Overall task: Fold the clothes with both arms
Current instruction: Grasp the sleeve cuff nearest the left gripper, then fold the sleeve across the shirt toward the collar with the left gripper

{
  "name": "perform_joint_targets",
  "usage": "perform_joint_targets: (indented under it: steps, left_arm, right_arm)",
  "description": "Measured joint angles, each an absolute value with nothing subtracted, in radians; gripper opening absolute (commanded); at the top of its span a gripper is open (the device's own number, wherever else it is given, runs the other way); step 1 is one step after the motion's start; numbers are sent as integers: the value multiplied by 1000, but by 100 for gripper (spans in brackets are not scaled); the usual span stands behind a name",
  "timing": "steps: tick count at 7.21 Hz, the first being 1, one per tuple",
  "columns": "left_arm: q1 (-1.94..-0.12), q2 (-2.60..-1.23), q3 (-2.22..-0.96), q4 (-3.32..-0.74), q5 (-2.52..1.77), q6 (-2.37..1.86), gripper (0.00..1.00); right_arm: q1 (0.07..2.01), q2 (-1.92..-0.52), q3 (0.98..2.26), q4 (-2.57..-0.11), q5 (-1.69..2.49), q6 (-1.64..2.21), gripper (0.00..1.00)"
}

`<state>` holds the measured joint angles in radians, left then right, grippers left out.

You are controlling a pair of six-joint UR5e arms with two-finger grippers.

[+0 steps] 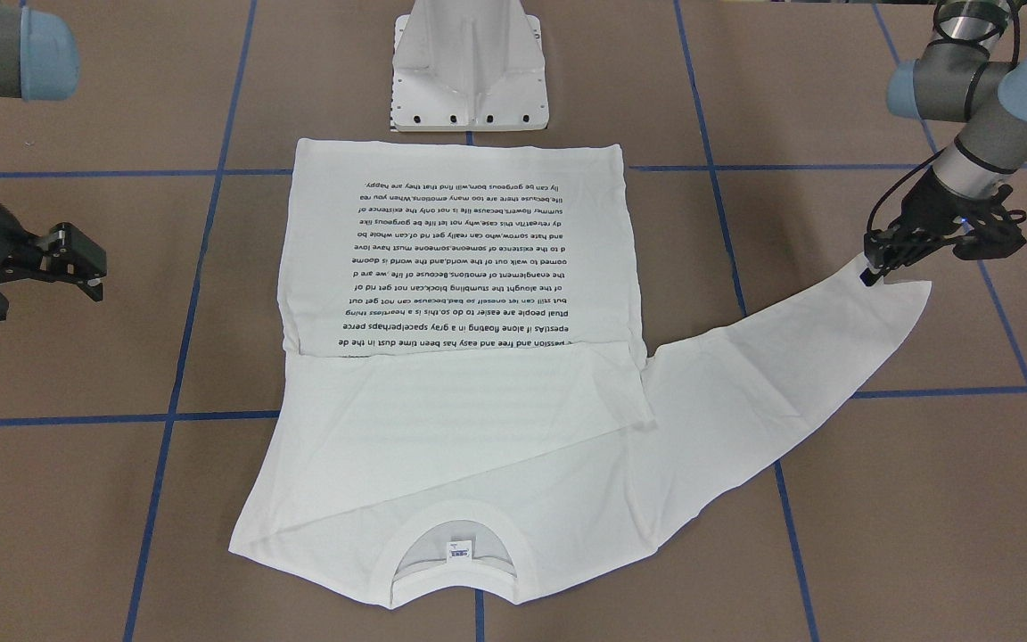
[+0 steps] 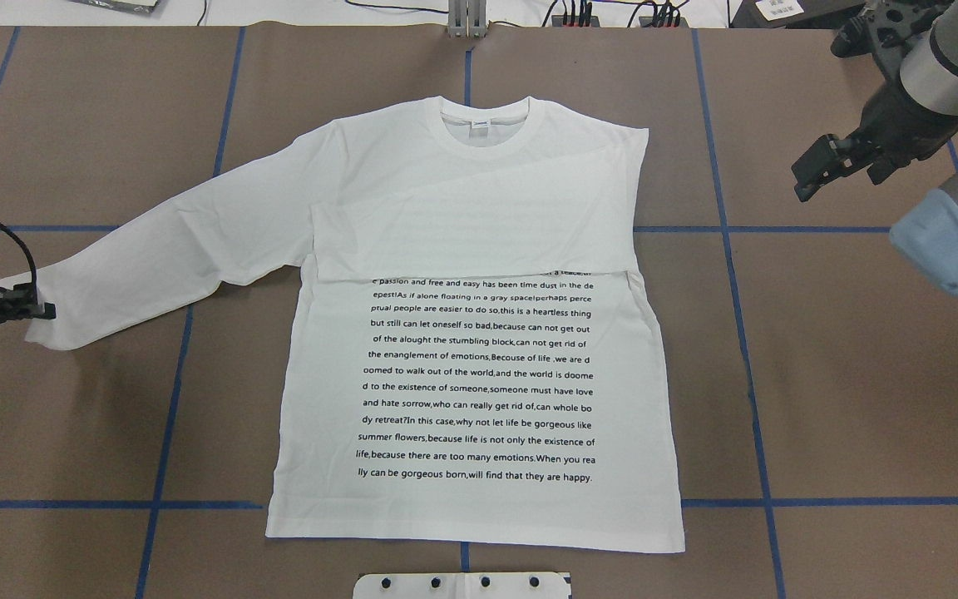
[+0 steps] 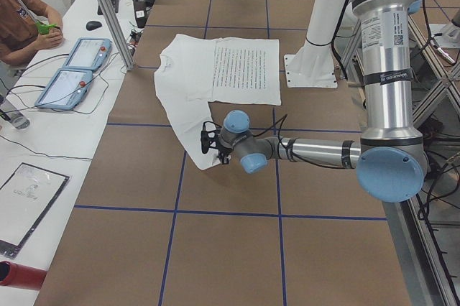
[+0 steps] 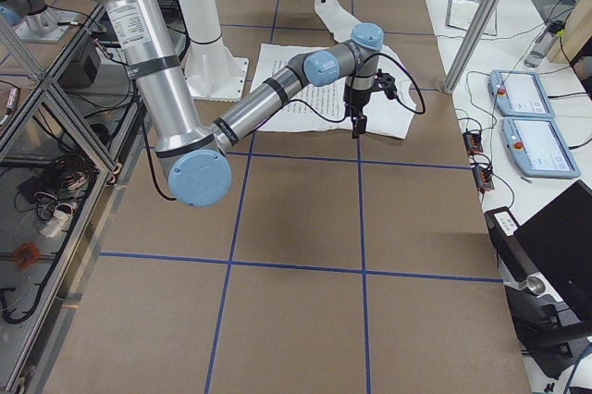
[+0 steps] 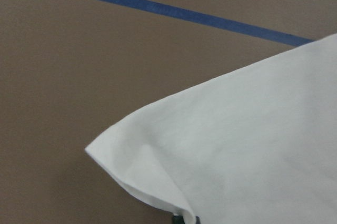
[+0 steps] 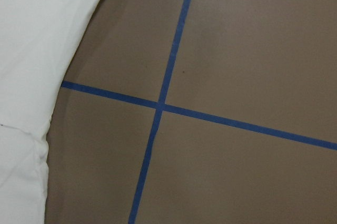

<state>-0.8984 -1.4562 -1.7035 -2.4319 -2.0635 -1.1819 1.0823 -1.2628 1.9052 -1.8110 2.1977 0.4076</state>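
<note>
The T-shirt (image 2: 479, 391) lay flat on the table (image 2: 820, 374), text up, collar (image 2: 483, 125) at 12 o'clock in the overhead view; one sleeve (image 2: 487, 225) was already folded across the chest, so I judged the job barely begun; the other sleeve (image 2: 155, 266) ran out toward 8 o'clock, its cuff (image 2: 42, 326) clenched in the left gripper (image 2: 40, 310); the right gripper (image 2: 816, 170) hung at 2 o'clock, well apart from the cloth, jaws spread and empty; that outstretched sleeve, and probably the body folds, were left.
</note>
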Motion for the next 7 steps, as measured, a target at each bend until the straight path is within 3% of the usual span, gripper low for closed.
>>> perform_joint_targets:
  steps: [2, 3, 5, 7]
  left_arm:
    - [-898, -1606, -1819, -2152, -2066, -1183, 0]
    - [-897, -1745, -1833, -1990, -2066, -1184, 0]
    - [-892, -2031, -1824, -1727, -2077, -1202, 0]
    - [-883, -2239, -1747, -1722, -2124, -1322, 0]
  right_arm:
    - [1083, -1366, 1940, -1791, 2194, 406, 100]
    - [1084, -1420, 1953, -1754, 2190, 407, 100]
    - [1086, -1517, 1954, -1640, 2184, 414, 100]
    - [1089, -1563, 1952, -1602, 2182, 419, 100]
